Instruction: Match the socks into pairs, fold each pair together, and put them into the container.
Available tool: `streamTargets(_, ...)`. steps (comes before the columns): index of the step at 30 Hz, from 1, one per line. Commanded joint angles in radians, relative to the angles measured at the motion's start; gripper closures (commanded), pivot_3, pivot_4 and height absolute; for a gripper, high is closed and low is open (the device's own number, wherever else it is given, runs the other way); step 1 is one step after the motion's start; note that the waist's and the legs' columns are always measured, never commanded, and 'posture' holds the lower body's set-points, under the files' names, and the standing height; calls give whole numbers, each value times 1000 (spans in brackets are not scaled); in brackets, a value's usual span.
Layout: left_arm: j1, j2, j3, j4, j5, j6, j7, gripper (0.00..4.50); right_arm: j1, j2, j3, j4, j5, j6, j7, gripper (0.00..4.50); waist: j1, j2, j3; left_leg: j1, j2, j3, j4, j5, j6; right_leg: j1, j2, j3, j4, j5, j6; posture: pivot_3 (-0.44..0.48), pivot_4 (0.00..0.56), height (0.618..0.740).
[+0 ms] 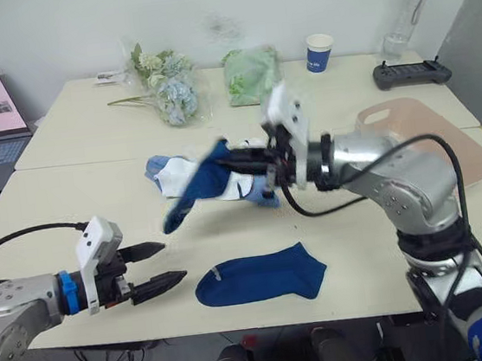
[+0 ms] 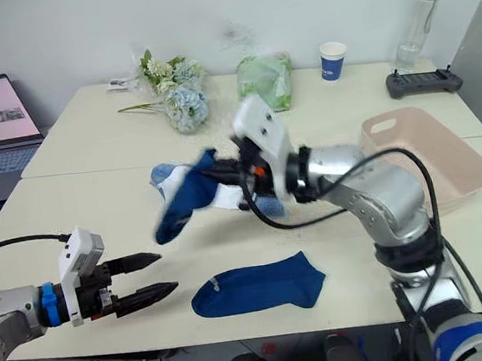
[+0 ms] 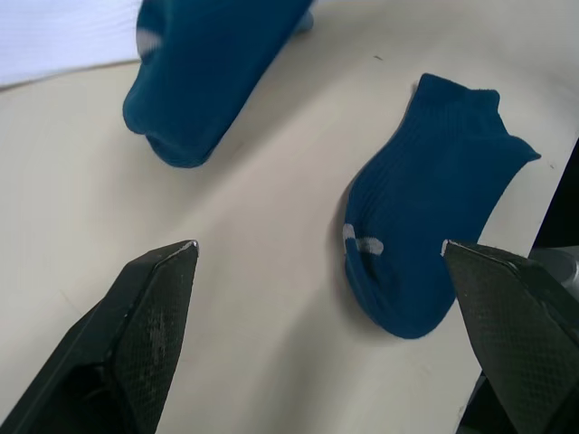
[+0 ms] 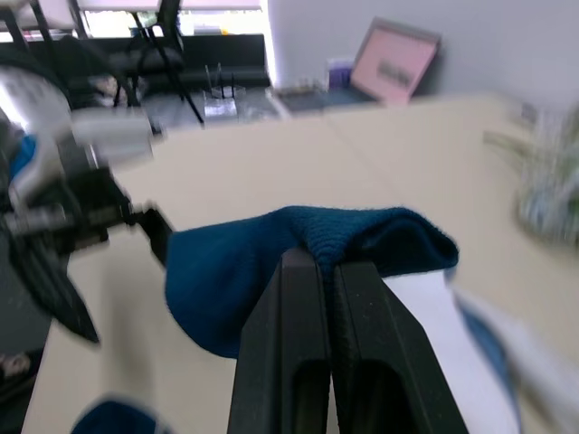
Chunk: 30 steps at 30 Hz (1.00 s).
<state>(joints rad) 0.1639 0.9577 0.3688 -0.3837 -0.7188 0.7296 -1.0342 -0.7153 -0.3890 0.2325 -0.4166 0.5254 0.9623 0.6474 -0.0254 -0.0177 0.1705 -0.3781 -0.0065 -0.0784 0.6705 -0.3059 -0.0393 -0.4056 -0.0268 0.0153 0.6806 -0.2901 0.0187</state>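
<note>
A dark navy sock (image 1: 261, 279) of soft ribbed knit lies flat on the near part of the pale table (image 1: 77, 195), its long axis running left to right with the rounded toe at the left and the cuff at the right. A second navy sock (image 1: 196, 185) hangs in the air above the table's middle, pinched at one end by the right gripper (image 1: 243, 158), whose two black fingers are clenched tight on the fabric; it slopes down toward the near left, its free rounded end lowest. Behind it, a small heap of white and light blue socks (image 1: 169, 173) rests on the table. The left gripper (image 1: 159, 266) hovers at the near left, just left of the flat sock, its tapered, textured black fingers spread wide and holding nothing. The pale pink container (image 2: 425, 155), a smooth plastic tub with rounded corners and a handle slot, sits at the right side of the table, well apart from the socks.
</note>
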Motion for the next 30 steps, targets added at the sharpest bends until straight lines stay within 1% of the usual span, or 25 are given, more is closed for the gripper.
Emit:
streamTargets(1,4,5,35,-15,6,-12,4,0,65,-71,23,-49,-29,-1,10,4466,-3,1,0,0,0,0,0,0,0,0,0,0,0,0,0,0,150,740)
streamTargets(4,-33,-12,6,1,17,-3,45,0,131,-149,51,-29,-80,-25,16,4466,-4,1,0,0,1,0,-1,0,0,0,1,-1,1,0,0,0,150,740)
streamTargets(6,-68,-24,-19,15,27,10,77,0,151,-170,52,-19,-93,-30,16,4466,-4,1,0,1,1,-1,-1,0,0,0,1,-1,1,0,0,0,150,740)
streamTargets(10,-198,-105,-96,41,29,56,185,0,186,-208,72,1,-139,-63,20,4466,-4,1,0,1,1,0,-1,0,0,0,2,-1,2,1,0,0,150,740)
streamTargets(13,-297,-182,-170,86,65,99,282,0,201,-208,75,10,-160,-78,15,4466,-4,1,0,1,1,0,0,0,0,0,2,0,1,2,1,0,150,740)
streamTargets(15,-340,-219,-203,123,93,117,329,0,209,-205,75,13,-171,-83,13,4466,-4,0,0,0,1,0,0,0,0,0,2,0,1,2,1,0,150,740)
streamTargets(18,-393,-261,-266,188,155,100,369,0,220,-199,72,21,-182,-88,8,4466,-6,0,0,0,1,0,0,0,0,0,2,0,1,2,1,0,150,740)
streamTargets(20,-421,-286,-289,225,171,97,375,0,225,-194,73,29,-193,-93,6,4466,-6,0,0,0,1,0,1,0,0,0,2,0,1,2,1,0,150,740)
streamTargets(21,-433,-299,-299,244,178,100,379,389,228,-192,73,35,-199,-96,6,4500,-5,0,0,0,1,0,1,0,0,0,3,0,1,2,1,0,150,740)
streamTargets(22,-440,-307,-314,260,188,101,379,576,232,-191,72,41,-205,-99,7,4500,-5,0,0,0,1,0,1,0,0,0,3,0,2,2,1,0,150,740)
streamTargets(23,-445,-313,-324,270,198,102,378,907,234,-190,72,45,-209,-101,7,4500,-4,0,0,0,1,0,1,0,0,0,3,0,2,2,1,0,150,740)
streamTargets(26,-451,-334,-399,305,253,68,357,1879,246,-190,75,65,-222,-112,7,4500,-3,0,0,0,1,0,2,0,0,0,2,0,2,2,1,0,150,740)
streamTargets(27,-455,-346,-418,315,267,60,356,2270,250,-190,76,70,-227,-115,7,4500,-3,1,0,0,0,0,2,0,0,0,2,0,1,2,1,0,150,740)
streamTargets(28,-459,-360,-427,323,276,57,362,2523,255,-189,76,72,-232,-117,7,4500,-1,0,-1,0,0,0,2,0,0,1,2,0,1,2,1,0,150,740)
streamTargets(30,-465,-382,-432,335,288,56,367,3175,269,-189,73,69,-239,-119,7,4500,4,1,-1,0,0,0,3,0,0,1,2,0,1,2,1,0,150,740)
